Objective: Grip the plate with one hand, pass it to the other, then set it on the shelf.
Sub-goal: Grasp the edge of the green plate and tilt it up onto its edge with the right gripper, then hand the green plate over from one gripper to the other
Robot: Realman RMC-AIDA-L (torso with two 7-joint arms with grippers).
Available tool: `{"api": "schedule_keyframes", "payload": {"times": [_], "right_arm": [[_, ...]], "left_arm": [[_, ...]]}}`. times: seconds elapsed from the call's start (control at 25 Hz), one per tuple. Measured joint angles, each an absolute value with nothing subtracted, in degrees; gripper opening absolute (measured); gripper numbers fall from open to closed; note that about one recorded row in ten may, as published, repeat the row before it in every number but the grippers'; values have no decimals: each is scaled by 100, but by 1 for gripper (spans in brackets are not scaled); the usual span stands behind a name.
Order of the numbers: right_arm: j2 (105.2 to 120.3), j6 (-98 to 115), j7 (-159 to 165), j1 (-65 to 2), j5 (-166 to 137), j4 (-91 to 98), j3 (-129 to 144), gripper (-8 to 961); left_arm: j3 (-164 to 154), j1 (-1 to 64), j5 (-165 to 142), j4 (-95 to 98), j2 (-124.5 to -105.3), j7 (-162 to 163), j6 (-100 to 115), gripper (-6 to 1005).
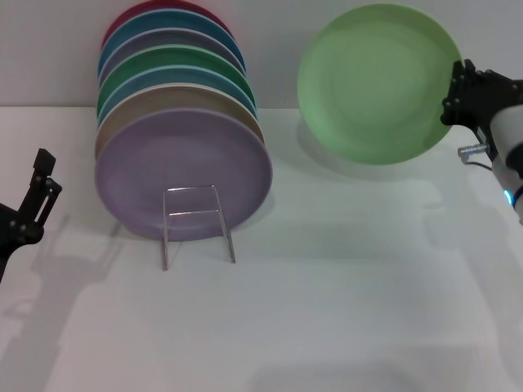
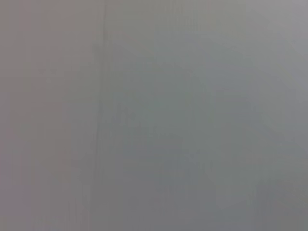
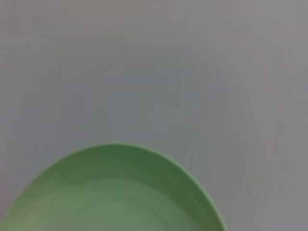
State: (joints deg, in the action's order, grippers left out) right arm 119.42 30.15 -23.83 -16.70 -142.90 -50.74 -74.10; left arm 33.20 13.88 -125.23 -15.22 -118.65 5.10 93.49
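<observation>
Head view: right tool (image 1: 459, 91) clamps light pastel-green round matte plate (image 1: 377, 83) upright above worktop's (image 1: 327, 327) far-right edge; left tool (image 1: 39, 184) at left edge, grip state indiscernible; no legible writing.

My right gripper (image 1: 459, 91) holds the plate (image 1: 377, 83) by its right edge, up off the table. It is a light pastel-green round plate, matte, with a shallow rim, and it stands nearly upright with its hollow face turned toward me. It hangs well to the right of the shelf (image 1: 196, 222), apart from it. From my right wrist I see only an arc of its rim and part of its green face (image 3: 115, 197). The shelf is a thin silver wire rack with a small rectangular loop in front, standing on the table and packed with upright plates
</observation>
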Motion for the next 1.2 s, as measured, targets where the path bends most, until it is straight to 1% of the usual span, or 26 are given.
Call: {"api": "schedule_keyframes", "payload": {"times": [0.24, 0.32, 0.52, 0.6, 0.92, 1.2], "right_arm": [[11970, 4729, -1767, -1768, -14076, -3979, -6727, 20], [11970, 4975, -1751, -1739, -13938, -3862, -6556, 20], [11971, 6131, -1748, -1428, -13633, -3530, -5822, 20], [11976, 6747, -1749, -1171, -13466, -3473, -5358, 20], [11979, 8048, -1801, -661, -13335, -3382, -4435, 20], [11989, 8334, -2243, -623, -13033, -3413, -3772, 19]], "left_arm": [[3163, 1267, -12526, -1546, -11872, 741, 9639, 778], [3014, 1239, -12526, -1547, -11873, 873, 9778, 778], [2355, 1214, -12529, -1610, -11897, 972, 9945, 777], [2126, 1213, -12527, -1667, -11897, 970, 9943, 777], [1493, 1282, -12525, -1844, -11901, 924, 9756, 775], [1216, 1442, -12524, -1986, -11908, 924, 9391, 774]]}}
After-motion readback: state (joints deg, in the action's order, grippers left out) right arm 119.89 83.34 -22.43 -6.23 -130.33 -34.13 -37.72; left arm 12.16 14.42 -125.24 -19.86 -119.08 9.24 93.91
